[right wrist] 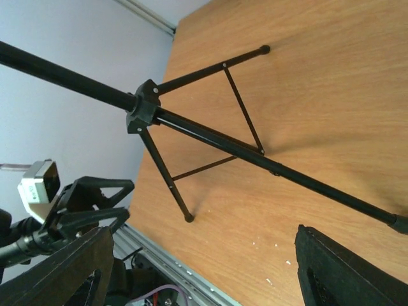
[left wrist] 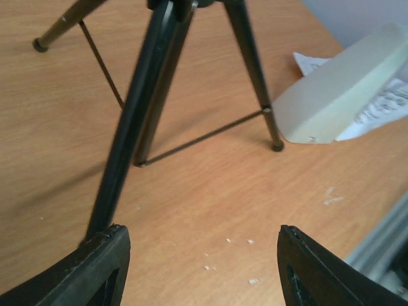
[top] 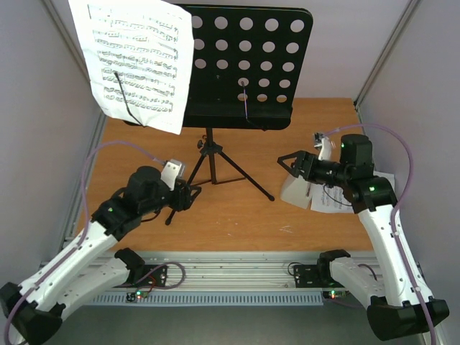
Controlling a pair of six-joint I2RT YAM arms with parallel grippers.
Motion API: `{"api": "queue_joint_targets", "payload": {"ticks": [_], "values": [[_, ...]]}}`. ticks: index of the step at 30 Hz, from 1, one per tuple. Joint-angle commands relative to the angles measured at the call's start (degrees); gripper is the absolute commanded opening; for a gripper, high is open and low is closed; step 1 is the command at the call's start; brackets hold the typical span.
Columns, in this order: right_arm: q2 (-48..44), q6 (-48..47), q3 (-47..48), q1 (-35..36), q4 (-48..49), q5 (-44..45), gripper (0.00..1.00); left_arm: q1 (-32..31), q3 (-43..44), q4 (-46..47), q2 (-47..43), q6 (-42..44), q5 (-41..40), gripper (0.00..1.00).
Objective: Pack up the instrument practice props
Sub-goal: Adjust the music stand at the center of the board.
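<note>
Top external shows wooden table (top: 237,223), pale walls (top: 43,108), left fingers (top: 191,195) and right fingers (top: 289,162) parted.

Bright, even, diffuse light fills the top view. The pale walls (top: 36,122) are evenly lit and the sheet of music (top: 136,61) is bright yet legible. The music stand (top: 244,65) casts only faint, soft shadows on the wooden surface (top: 237,215). In the left wrist view its near leg (left wrist: 131,146) is smeared by blur, with a broad dim shadow to its left, and the metronome (left wrist: 338,89) looks soft and washed. The fingers (left wrist: 95,271) of the left claw (left wrist: 203,236) are dark and unfocused. The right wrist view is sharper, with thin shadows under the legs. The fingers (right wrist: 344,274) of the right claw (right wrist: 204,236) blur at the lower corners.
</note>
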Motion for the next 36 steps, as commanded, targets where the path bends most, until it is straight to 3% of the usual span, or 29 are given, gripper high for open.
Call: {"api": "queue_joint_targets", "payload": {"ticks": [1,12,21,25,36], "values": [[-1.42,-0.10,-1.22,0.76,3.77,1.27,0.79,0.48,-1.17,15.12,4.37,2.34,-6.35,0.64],[-3.80,-0.55,-6.11,0.76,3.69,-0.85,0.79,2.09,-0.07,24.12,17.82,6.29,-7.19,0.49],[-4.35,1.95,-9.63,0.85,7.10,-2.06,0.79,2.09,-1.12,29.07,20.95,10.65,-6.16,0.13],[-4.45,1.96,-9.70,0.85,7.00,-2.01,0.79,2.04,-0.78,30.48,22.94,11.64,-6.73,0.02],[-5.61,1.63,-10.07,0.89,6.07,-0.67,0.79,0.27,2.65,40.65,32.11,9.72,-10.80,0.00]]}}
